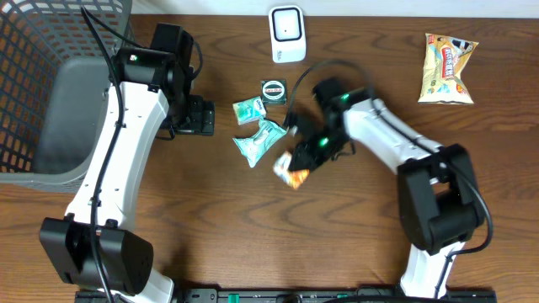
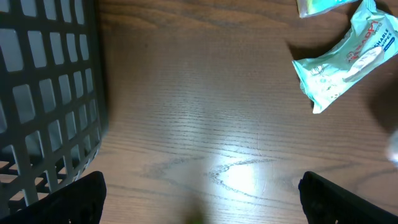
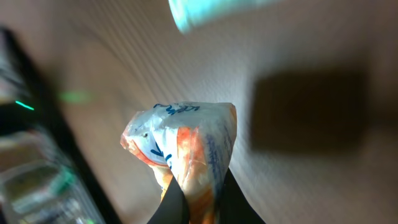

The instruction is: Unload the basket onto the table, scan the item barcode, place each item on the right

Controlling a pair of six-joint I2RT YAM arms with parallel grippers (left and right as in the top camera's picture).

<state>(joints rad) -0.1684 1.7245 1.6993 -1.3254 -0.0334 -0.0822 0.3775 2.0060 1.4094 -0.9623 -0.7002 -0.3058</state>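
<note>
Right hand (image 3: 198, 202) clamped on orange-and-white packet (image 3: 183, 140), held mid-worktop (image 1: 354, 227), probably so its barcode can be turned toward the white scanner (image 1: 286, 34) well beyond; left hand (image 2: 205, 205) idle, spread wide.

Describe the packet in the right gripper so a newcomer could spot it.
Start at the white scanner at the far edge of the table and come straight toward the near edge, past two teal packets. Just beyond them, pinched in the right gripper, is a small crinkled packet, orange-and-white where those are teal.
</note>
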